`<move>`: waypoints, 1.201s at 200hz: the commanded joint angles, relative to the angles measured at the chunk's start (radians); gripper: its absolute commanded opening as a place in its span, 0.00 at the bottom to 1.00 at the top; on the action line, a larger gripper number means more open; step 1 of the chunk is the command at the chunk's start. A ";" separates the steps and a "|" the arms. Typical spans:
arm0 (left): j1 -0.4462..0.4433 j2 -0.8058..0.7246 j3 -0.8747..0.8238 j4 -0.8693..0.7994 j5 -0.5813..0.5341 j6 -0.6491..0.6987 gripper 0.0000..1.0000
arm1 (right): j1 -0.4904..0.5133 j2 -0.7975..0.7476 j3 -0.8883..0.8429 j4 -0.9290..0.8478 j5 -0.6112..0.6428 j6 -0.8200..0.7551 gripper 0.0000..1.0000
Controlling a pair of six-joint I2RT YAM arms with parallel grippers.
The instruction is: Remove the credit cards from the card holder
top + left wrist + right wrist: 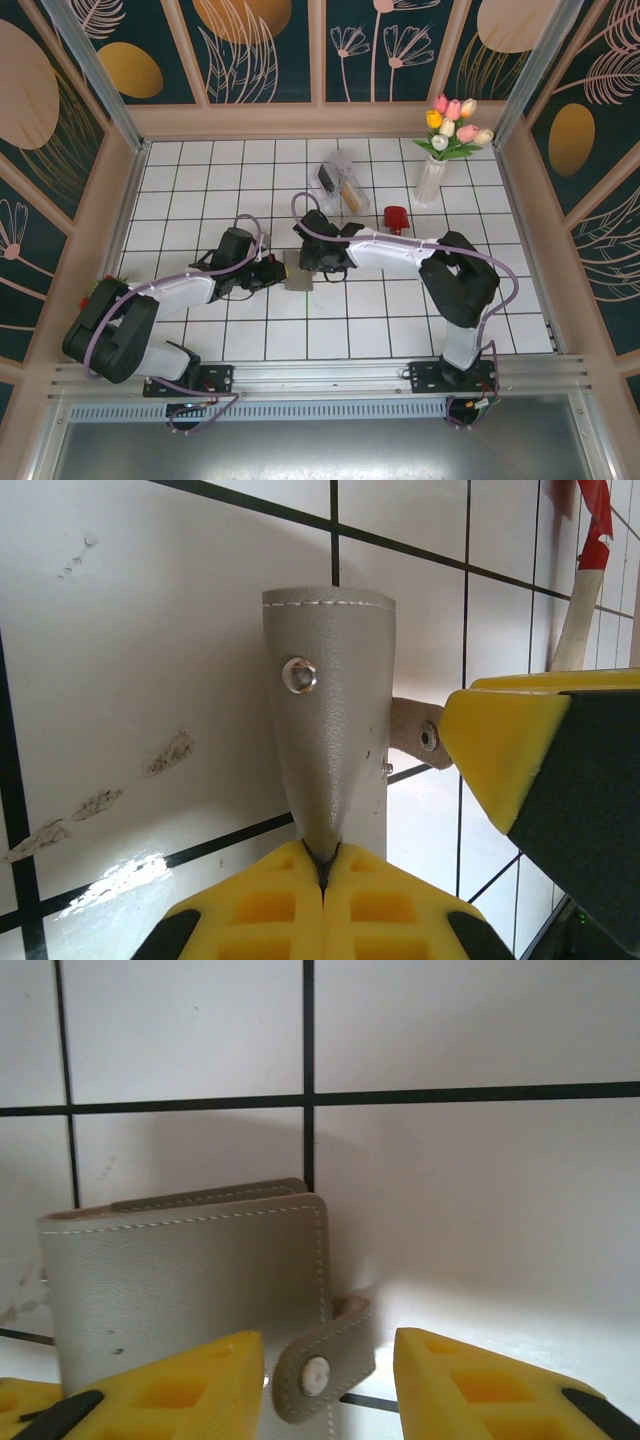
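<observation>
On the white tiled table (pixel 200 330), seen from above, the card holder (pixel 297 272) lay near the middle, with both arms meeting over it. The left gripper (pixel 272 272) came in from its 9 o'clock side and the right gripper (pixel 312 262) from its 3 o'clock side.

In the left wrist view the left gripper (pixel 322 880) was pinched tight on the near edge of the card holder (pixel 330 720). Its yellow pads met with the grey-brown leather squeezed between them, and the holder ran away from the camera toward 12 o'clock. A snap tab (pixel 415 735) stuck out from the holder at 3 o'clock, just beside a yellow finger (pixel 500 750) of the other arm.

In the right wrist view the right gripper (pixel 330 1375) stood fairly narrow but parted. One finger (pixel 170 1385) was in front of the folded card holder (pixel 190 1275) and the other finger (pixel 480 1385) was clear of it at 3 o'clock. The snap tab (pixel 320 1360) hung between them, and no squeeze on it showed.

From the holder in the top view, a clear plastic box (pixel 340 183) sat at 1 o'clock and a small red object (pixel 396 217) at 2 o'clock. A vase of tulips (pixel 440 150) stood farther out the same way
</observation>
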 commanded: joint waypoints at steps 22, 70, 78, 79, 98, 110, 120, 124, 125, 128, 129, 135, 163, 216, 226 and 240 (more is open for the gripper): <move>0.000 -0.001 0.029 -0.077 -0.012 0.048 0.00 | 0.005 0.030 0.043 -0.117 0.058 -0.025 0.34; 0.000 0.005 0.028 -0.078 -0.011 0.040 0.00 | 0.004 0.061 0.063 -0.100 0.037 -0.045 0.22; 0.000 0.006 0.033 -0.082 -0.004 0.039 0.00 | 0.003 0.061 0.060 -0.086 0.027 -0.050 0.21; 0.000 0.006 0.034 -0.083 -0.004 0.039 0.00 | 0.003 0.061 0.058 -0.084 0.026 -0.050 0.21; 0.001 0.000 0.041 -0.099 -0.015 0.036 0.11 | -0.005 0.061 0.047 -0.059 0.001 -0.053 0.19; 0.001 0.002 0.057 -0.121 -0.022 0.048 0.23 | -0.007 0.060 0.041 -0.050 0.000 -0.052 0.14; 0.000 0.009 0.082 -0.159 -0.032 0.070 0.40 | -0.010 0.051 0.037 -0.051 0.011 -0.043 0.00; 0.002 0.011 0.097 -0.182 -0.044 0.079 0.45 | -0.009 0.043 0.032 -0.051 0.018 -0.038 0.00; 0.003 0.013 0.100 -0.190 -0.049 0.081 0.47 | -0.009 0.041 0.032 -0.051 0.021 -0.038 0.00; 0.002 0.014 0.111 -0.208 -0.059 0.088 0.48 | -0.008 0.032 0.029 -0.049 0.025 -0.037 0.00; 0.002 0.014 0.114 -0.215 -0.062 0.092 0.49 | -0.008 0.029 0.026 -0.048 0.027 -0.037 0.00; 0.002 0.014 0.135 -0.248 -0.084 0.105 0.52 | -0.007 0.006 0.017 -0.039 0.035 -0.041 0.00; 0.014 -0.009 0.183 -0.306 -0.139 0.112 0.72 | -0.007 -0.085 -0.002 -0.061 0.050 -0.085 0.00; 0.029 -0.130 0.194 -0.335 -0.240 0.078 0.98 | -0.014 -0.206 -0.004 -0.067 -0.054 -0.172 0.00; 0.038 -0.150 0.181 -0.335 -0.256 0.064 0.98 | -0.013 -0.216 0.001 -0.057 -0.093 -0.171 0.00; 0.054 -0.172 0.134 -0.307 -0.274 0.028 0.98 | -0.011 -0.219 0.008 -0.033 -0.136 -0.157 0.00</move>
